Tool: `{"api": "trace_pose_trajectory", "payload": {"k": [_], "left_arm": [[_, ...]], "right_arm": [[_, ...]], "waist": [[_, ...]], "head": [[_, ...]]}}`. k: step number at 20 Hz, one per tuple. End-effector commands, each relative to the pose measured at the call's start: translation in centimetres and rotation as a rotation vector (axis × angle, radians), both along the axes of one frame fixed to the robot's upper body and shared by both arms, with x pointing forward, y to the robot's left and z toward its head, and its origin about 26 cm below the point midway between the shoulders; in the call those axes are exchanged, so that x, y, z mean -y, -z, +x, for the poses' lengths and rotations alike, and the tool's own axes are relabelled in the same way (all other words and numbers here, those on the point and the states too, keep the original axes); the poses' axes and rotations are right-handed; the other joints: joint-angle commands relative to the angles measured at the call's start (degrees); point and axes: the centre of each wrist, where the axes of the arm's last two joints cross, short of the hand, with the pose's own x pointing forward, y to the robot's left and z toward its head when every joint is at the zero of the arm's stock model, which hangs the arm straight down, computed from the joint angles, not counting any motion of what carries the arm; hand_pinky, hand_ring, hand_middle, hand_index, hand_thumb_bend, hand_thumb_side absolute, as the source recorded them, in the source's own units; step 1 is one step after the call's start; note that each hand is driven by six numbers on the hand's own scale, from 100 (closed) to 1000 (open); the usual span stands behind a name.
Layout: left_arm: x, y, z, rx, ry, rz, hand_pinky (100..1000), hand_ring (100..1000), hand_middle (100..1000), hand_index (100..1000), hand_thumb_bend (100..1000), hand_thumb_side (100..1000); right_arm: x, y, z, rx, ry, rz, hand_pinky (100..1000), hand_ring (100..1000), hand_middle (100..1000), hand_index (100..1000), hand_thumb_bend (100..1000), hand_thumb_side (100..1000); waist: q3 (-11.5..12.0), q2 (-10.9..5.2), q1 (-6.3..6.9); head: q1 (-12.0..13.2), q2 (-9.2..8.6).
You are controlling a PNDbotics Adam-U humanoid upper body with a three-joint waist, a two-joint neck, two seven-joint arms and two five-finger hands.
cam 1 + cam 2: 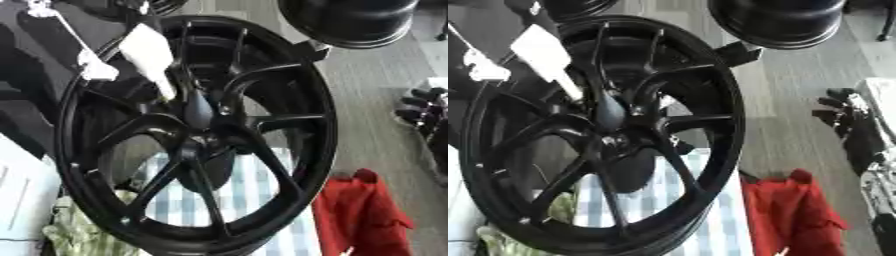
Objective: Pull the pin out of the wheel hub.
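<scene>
One hand (846,112), the right, is seen well to the right of the face-up black wheel's hub (197,132) with fingers curled on nothing, while the dark pin (198,107) is judged unpulled at the hub's centre, so the task seems barely begun.

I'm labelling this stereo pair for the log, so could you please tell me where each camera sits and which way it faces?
Left eye view: in the robot's head, looking down at the black wheel; the right hand shows at the right edge, fingers curled, holding nothing.
Right eye view: beside it in the head, aimed the same way; the same hand sits further in from the edge.
Shared: the wheel, the red cloth, the checked cloth, the grey floor.
</scene>
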Motion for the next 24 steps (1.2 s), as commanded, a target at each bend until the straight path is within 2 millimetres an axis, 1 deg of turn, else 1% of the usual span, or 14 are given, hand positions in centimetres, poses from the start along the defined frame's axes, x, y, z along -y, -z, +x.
{"api": "trace_pose_trajectory", "payload": {"k": [1,5,8,11,14,17,20,22,23,24], "left_arm": [[-2.8,-2.8,-2.3,0.097,-0.032,-0.115,682,564,430,398,100,107],[-6.0,-3.2,-3.5,0.129,-0.1,-0.235,675,565,439,394,100,102],[-8.4,-2.8,-4.1,0.135,-0.162,-0.294,673,564,438,394,100,105],[-10.9,-2.1,-4.5,0.139,-0.252,-0.316,673,564,437,396,100,107],[-13.5,-1.0,-4.5,0.143,-0.361,-0.324,672,564,437,398,100,112],[-16.5,0.4,-4.5,0.146,-0.484,-0.353,671,564,440,403,100,123],[-19.4,2.2,-4.5,0.152,-0.618,-0.351,680,571,446,418,100,110],[-20.4,3.2,-4.5,0.17,-0.676,-0.33,684,575,450,424,101,111],[-20.9,3.8,-4.4,0.166,-0.704,-0.316,704,593,468,456,129,130],[-21.5,4.6,-4.3,0.153,-0.737,-0.302,712,601,477,472,133,137]], "right_arm": [[0.9,-1.4,-0.1,0.024,0.012,-0.039,923,733,748,834,100,822],[1.0,-1.5,-0.2,0.032,0.02,-0.037,924,733,749,834,100,819],[1.1,-1.6,-0.2,0.035,0.027,-0.036,923,733,749,834,100,818],[1.2,-1.6,-0.2,0.037,0.03,-0.036,923,732,749,834,100,819],[1.2,-1.7,-0.2,0.042,0.033,-0.034,923,732,748,834,100,818],[1.3,-1.8,-0.2,0.049,0.041,-0.028,923,732,749,834,100,816],[1.5,-1.9,-0.3,0.058,0.054,-0.022,924,732,749,835,100,813],[1.6,-1.9,-0.3,0.062,0.059,-0.02,924,732,749,835,100,813],[1.6,-1.9,-0.3,0.063,0.06,-0.019,924,732,749,835,100,812],[1.6,-1.9,-0.3,0.064,0.061,-0.018,924,732,749,835,100,812]], "waist": [[0.19,-0.98,-0.01],[0.4,-0.99,0.1],[0.51,-0.96,0.1],[0.58,-0.84,0.07],[0.56,-0.65,0.0],[0.6,-0.45,-0.1],[0.77,-0.36,-0.21],[0.8,-0.34,-0.28],[0.86,-0.33,-0.32],[0.88,-0.32,-0.38]], "head": [[-0.2,-0.35],[-0.39,-0.54],[-0.65,-0.83],[-0.73,-1.05],[-0.8,-1.25],[-1.16,-1.3],[-1.79,-1.32],[-1.92,-1.36],[-1.98,-1.44],[-2.02,-1.54]]}}
